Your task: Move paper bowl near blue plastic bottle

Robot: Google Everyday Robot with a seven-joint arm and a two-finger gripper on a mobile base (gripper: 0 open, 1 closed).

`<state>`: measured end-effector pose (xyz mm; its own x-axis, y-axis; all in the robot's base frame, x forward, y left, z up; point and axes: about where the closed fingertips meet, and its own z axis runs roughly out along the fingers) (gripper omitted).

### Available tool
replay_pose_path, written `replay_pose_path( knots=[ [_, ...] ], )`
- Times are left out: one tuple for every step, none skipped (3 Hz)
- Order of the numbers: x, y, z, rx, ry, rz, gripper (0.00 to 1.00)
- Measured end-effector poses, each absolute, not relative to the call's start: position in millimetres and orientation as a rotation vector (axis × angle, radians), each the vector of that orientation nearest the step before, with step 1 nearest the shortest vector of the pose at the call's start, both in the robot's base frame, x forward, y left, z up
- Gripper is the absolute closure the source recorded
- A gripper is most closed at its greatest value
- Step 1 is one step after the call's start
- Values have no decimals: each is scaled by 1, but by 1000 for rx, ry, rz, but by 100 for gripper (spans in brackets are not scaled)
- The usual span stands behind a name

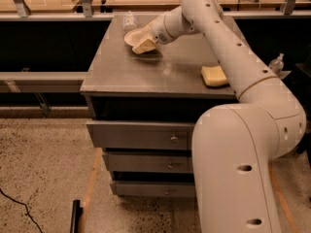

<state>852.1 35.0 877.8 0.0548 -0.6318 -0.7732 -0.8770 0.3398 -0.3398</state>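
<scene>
The paper bowl [132,36] is a cream-white shallow bowl at the far left part of the grey cabinet top [146,72]. It sits just in front of the blue plastic bottle [129,19], a small pale stubby bottle at the far left corner. My gripper [146,44] reaches in from the right and is open at the bowl's right rim, with one tan finger [144,46] over the rim's near side. The bowl is low over or on the surface; I cannot tell which.
A yellow sponge [214,75] lies near the right front of the cabinet top. A clear pump-top bottle [277,63] stands off to the right behind my arm. Drawers run down the cabinet front. A wooden bench lies behind the cabinet.
</scene>
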Motion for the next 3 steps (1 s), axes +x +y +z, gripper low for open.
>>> replay_pose_path(
  knots=[
    [843, 19, 885, -1352, 1664, 342, 0],
    [788, -70, 941, -1186, 1713, 326, 0],
    [733, -136, 981, -1038, 1759, 251, 0]
  ],
)
